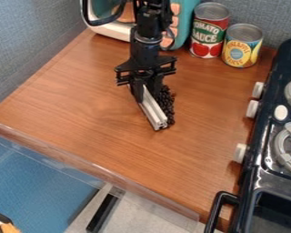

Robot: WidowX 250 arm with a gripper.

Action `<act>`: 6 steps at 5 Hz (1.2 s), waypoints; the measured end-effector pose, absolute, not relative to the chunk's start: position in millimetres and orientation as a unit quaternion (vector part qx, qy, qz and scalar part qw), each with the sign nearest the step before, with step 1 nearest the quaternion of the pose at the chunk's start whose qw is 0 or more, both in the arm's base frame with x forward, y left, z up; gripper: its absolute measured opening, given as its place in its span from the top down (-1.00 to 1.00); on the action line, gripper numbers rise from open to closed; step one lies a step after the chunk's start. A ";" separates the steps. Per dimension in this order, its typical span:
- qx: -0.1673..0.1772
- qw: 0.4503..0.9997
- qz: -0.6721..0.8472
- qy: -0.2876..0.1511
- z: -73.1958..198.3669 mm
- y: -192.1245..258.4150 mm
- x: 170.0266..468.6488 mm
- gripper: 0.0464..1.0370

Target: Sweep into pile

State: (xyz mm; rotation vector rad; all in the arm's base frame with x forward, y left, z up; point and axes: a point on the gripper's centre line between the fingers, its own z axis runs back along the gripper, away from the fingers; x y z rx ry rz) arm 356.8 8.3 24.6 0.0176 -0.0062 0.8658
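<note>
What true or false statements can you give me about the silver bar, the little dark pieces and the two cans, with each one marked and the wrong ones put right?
1. The silver bar slants out from under the hand. True.
2. The dark pieces are spread singly all over the counter. False: the dark pieces are bunched along the bar.
3. The bunch is on the bar's side nearer the stove. True.
4. Both cans are tipped over. False: the red-labelled can and the yellow-labelled can stand upright.
</note>
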 end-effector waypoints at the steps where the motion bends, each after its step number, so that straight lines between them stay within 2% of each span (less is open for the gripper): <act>1: -0.012 0.908 0.418 0.000 46.8 5.8 350.5 0.42; 3: -0.033 0.895 0.445 0.003 94.1 32.0 335.1 0.42; 4: -0.023 0.888 0.460 0.006 102.7 51.1 332.5 0.42; 5: 0.000 0.895 0.447 -0.007 105.6 64.9 333.4 0.42; 6: 0.029 0.896 0.443 -0.010 87.4 78.6 337.3 0.42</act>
